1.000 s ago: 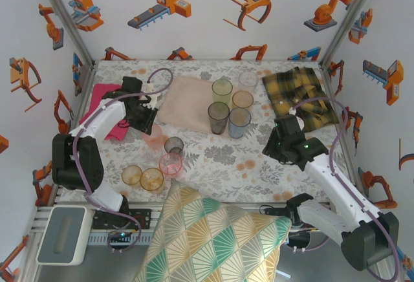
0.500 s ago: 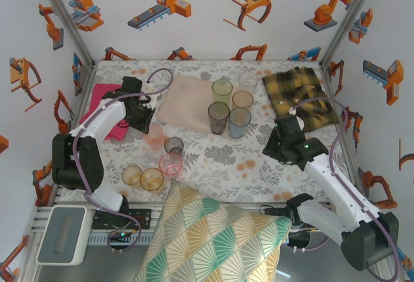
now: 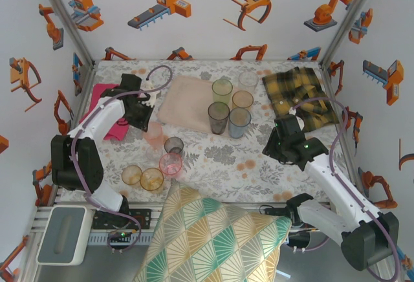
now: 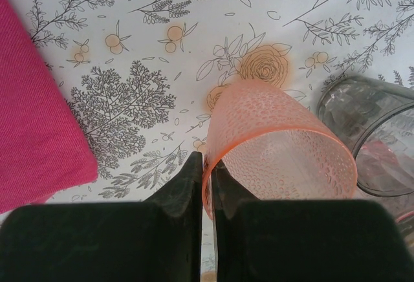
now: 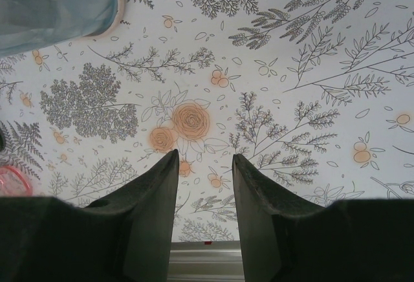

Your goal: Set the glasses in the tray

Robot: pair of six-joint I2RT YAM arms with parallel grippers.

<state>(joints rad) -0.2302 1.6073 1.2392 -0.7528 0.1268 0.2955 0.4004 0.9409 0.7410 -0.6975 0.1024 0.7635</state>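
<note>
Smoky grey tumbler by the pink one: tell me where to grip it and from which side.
Pinch the smoky grey tumbler by its rim from above, one tool finger inside, one outside. It stands upright, mouth up; the pink tumbler crowds its near side, so probably take the far-right rim.

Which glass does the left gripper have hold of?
The pale pink glass, next to the smoky grey glass. The left gripper pinches its rim, one finger inside and one outside. No other glass is gripped.
</note>
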